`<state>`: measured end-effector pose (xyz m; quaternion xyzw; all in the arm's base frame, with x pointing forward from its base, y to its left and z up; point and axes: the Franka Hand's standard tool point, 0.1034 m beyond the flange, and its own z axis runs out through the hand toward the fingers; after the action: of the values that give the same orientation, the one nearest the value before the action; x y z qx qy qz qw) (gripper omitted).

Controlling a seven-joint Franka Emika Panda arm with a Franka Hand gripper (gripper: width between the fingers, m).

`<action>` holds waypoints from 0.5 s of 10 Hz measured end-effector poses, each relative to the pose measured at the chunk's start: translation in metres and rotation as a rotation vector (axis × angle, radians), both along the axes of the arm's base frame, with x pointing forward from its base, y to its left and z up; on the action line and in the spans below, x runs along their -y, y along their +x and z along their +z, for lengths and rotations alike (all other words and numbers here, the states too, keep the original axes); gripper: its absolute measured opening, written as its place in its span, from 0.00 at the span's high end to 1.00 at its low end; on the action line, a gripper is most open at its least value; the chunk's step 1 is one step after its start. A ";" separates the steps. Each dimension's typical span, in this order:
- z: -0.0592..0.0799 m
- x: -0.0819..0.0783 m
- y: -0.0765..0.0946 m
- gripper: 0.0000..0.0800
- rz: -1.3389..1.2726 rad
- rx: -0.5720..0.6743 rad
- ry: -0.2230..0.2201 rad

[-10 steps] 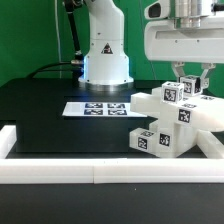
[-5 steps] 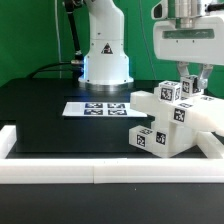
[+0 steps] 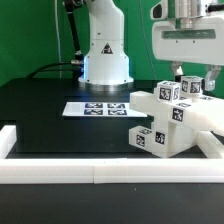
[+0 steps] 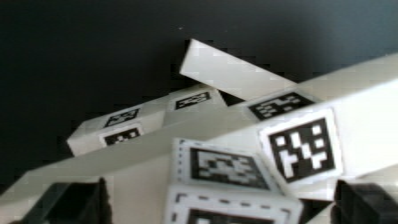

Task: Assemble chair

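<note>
The chair [image 3: 172, 125] is a chunky stack of white tagged pieces at the exterior view's right, against the front rail. Two small tagged cubes [image 3: 168, 93] sit at its top. My gripper [image 3: 196, 78] hangs straight above that top, open, with its dark fingers [image 3: 215, 80] on either side of the upper cube and apart from it. In the wrist view the chair's tagged faces [image 4: 222, 165] fill the lower part of the picture. The gripper [image 4: 217, 205] stands wide open around a tagged block and holds nothing.
The marker board [image 3: 95, 108] lies flat on the black table left of the chair. The robot's white base [image 3: 105, 55] stands behind it. A long white border rail [image 3: 100, 175] runs along the front, with a corner piece at the exterior view's left [image 3: 6, 140].
The fingers have spread apart and let go of the top cube they were closed around. The gripper has stayed in place.
</note>
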<state>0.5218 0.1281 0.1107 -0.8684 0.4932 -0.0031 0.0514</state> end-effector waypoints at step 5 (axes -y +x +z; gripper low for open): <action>0.004 0.001 0.005 0.19 0.547 0.043 -0.050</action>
<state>0.5267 0.1273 0.1147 -0.9701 0.2388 -0.0198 0.0393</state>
